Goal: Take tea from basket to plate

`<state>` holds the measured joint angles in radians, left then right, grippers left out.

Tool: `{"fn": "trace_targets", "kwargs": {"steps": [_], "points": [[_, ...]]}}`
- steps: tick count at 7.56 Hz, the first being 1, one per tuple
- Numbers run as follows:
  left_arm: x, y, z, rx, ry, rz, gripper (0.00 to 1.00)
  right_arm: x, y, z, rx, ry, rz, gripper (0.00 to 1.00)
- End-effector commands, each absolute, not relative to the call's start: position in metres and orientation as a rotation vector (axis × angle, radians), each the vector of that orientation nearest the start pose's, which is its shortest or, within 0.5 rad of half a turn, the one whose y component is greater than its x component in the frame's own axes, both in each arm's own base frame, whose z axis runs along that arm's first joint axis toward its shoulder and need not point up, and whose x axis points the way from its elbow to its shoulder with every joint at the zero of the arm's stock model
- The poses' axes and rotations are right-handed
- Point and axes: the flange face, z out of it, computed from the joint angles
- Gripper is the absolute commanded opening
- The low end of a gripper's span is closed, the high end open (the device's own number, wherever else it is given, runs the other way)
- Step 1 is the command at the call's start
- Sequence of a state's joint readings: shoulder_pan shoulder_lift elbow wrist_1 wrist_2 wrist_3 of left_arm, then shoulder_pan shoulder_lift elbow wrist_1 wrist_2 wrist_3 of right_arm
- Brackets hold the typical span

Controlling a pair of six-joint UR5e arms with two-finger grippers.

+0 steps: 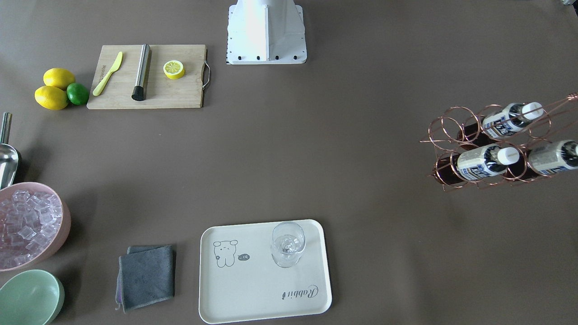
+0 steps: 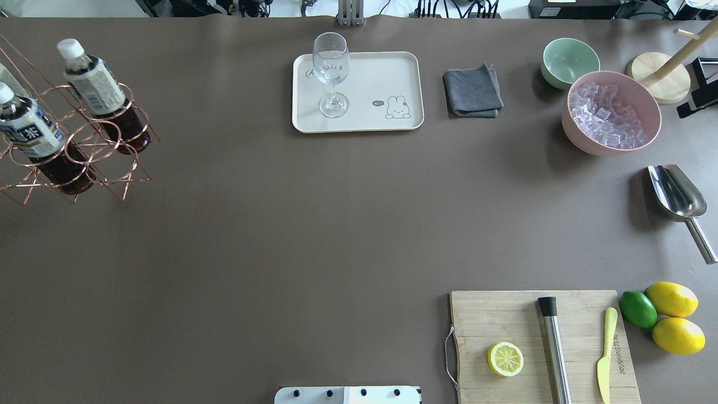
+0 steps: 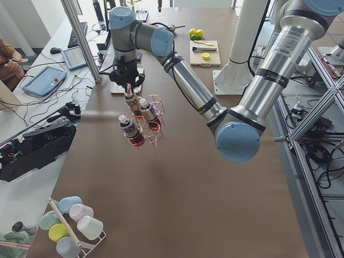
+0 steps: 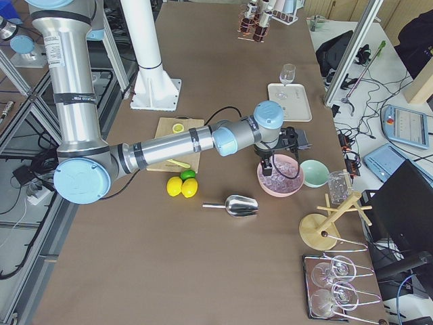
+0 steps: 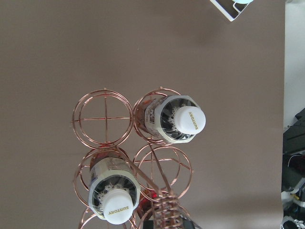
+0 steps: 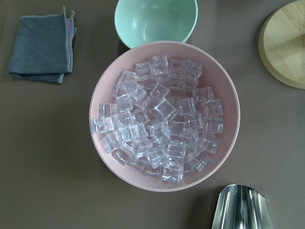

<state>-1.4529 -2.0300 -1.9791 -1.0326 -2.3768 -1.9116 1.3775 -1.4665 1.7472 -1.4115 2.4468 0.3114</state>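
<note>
The copper wire basket (image 1: 451, 131) hangs above the table's left end and also shows in the overhead view (image 2: 84, 157). It holds three alike tea bottles (image 1: 512, 118) (image 1: 485, 161) (image 1: 553, 156), dark with white caps. The left wrist view looks straight down on two caps (image 5: 189, 119) (image 5: 116, 206) and the coiled handle (image 5: 164, 210). The cream plate (image 1: 253, 289) (image 2: 381, 73) carries a wine glass (image 1: 287, 243). My left gripper (image 3: 128, 91) is closed on the basket's handle and holds it up. My right gripper (image 4: 270, 164) hangs over the pink ice bowl (image 6: 164, 109); it is open.
A grey cloth (image 2: 472, 90), green bowl (image 2: 569, 60) and pink bowl of ice (image 2: 611, 112) stand right of the plate. A metal scoop (image 2: 679, 193), wooden stand (image 2: 659, 78), cutting board (image 2: 538, 342) with lemon half, muddler and knife, and whole lemons and a lime (image 2: 670, 314) fill the right side.
</note>
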Motion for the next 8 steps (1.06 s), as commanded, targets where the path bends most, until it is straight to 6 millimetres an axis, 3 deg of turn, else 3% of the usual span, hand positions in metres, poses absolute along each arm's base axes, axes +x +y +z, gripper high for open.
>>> {"fn": "trace_targets", "kwargs": {"steps": [1, 3, 4, 6, 7, 8], "points": [[0.135, -0.497, 0.211, -0.684, 0.733, -1.494, 0.00, -0.048, -0.539, 0.487, 0.209, -0.943, -0.099, 1.00], [0.180, -0.467, 0.159, -0.717, 0.753, -1.536, 0.00, -0.066, -0.538, 0.477, 0.290, -0.963, -0.179, 1.00], [0.186, -0.444, 0.127, -0.748, 0.796, -1.531, 0.00, -0.074, -0.537, 0.472, 0.329, -0.974, -0.214, 1.00], [0.234, -0.407, 0.055, -0.813, 0.765, -1.516, 0.00, -0.100, -0.531, 0.454, 0.461, -1.012, -0.330, 1.00], [0.238, -0.397, 0.031, -0.818, 0.786, -1.486, 0.00, -0.103, -0.527, 0.442, 0.519, -1.026, -0.367, 1.00], [0.236, -0.394, 0.025, -0.819, 0.801, -1.478, 0.00, -0.117, -0.522, 0.428, 0.566, -1.060, -0.431, 1.00]]}}
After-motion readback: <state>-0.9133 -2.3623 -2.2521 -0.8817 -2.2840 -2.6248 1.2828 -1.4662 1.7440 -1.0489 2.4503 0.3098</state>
